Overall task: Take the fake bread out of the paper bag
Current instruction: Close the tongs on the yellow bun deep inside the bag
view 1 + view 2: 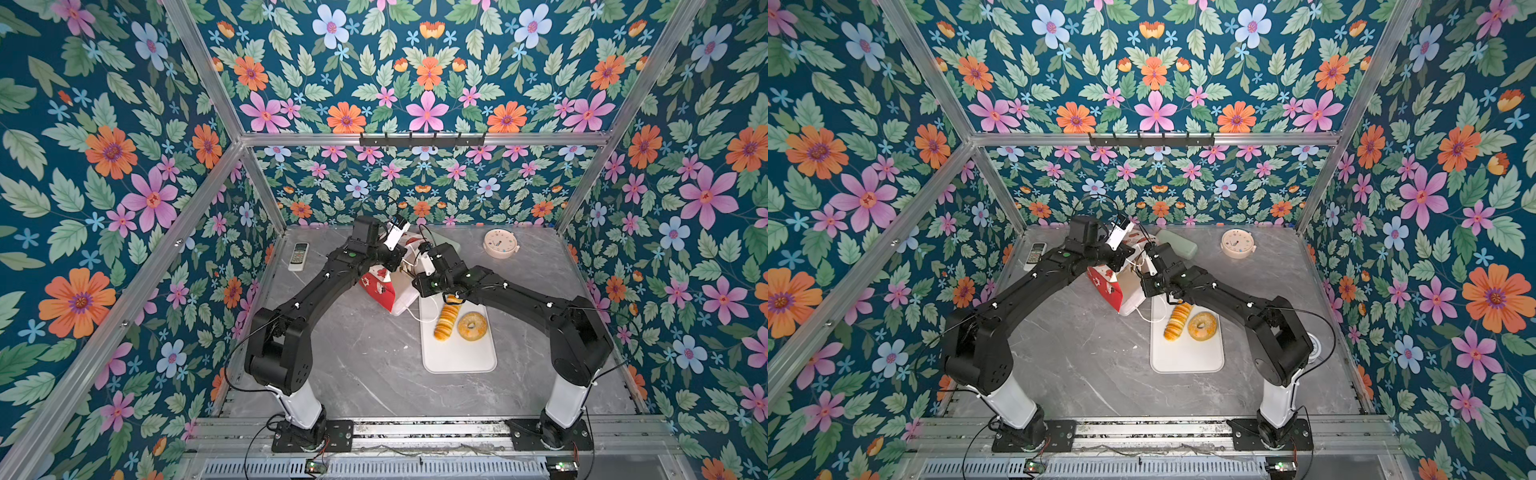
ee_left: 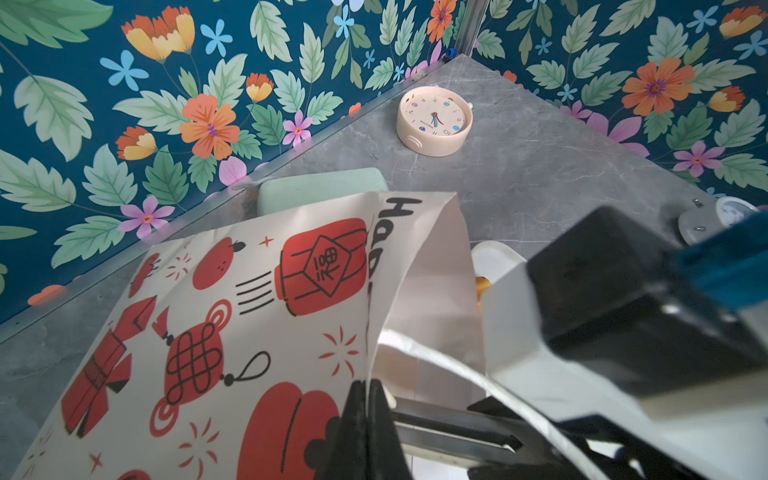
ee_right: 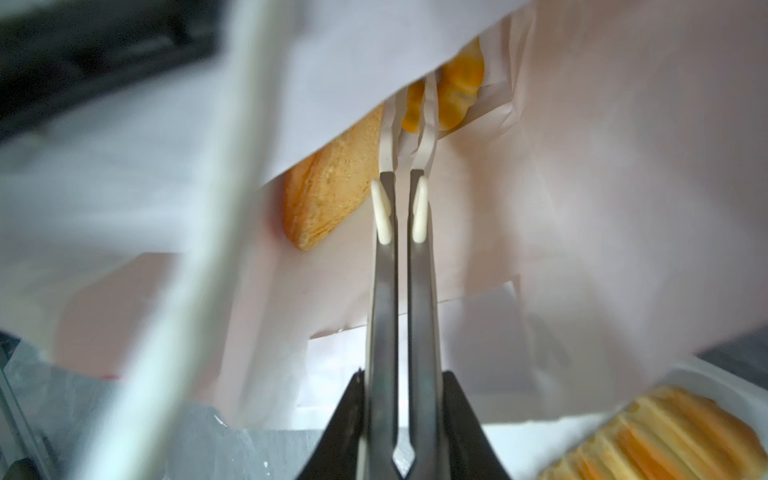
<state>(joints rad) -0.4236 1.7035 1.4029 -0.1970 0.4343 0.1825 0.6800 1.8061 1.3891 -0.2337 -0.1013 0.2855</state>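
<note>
The paper bag (image 1: 382, 291) (image 1: 1106, 286) lies tilted near the middle of the table, its mouth toward the white tray (image 1: 457, 357). My left gripper (image 2: 368, 390) is shut on the rim of the bag (image 2: 249, 311) and holds the mouth up. My right gripper (image 3: 409, 124) reaches inside on long metal tongs. Its white tips are apart at a golden-orange piece of fake bread (image 3: 461, 91). A brown croissant-like piece (image 3: 332, 191) lies beside it in the bag. A long ridged loaf (image 1: 446, 320) (image 1: 1177, 322) and a ring bagel (image 1: 472, 326) (image 1: 1202, 326) rest on the tray.
A cream round clock (image 1: 500, 244) (image 2: 434, 120) sits at the back right. A remote (image 1: 299, 255) lies at the back left. A pale green case (image 1: 1177, 245) (image 2: 324, 189) lies behind the bag. A small round dial (image 1: 1312, 347) lies by the right arm.
</note>
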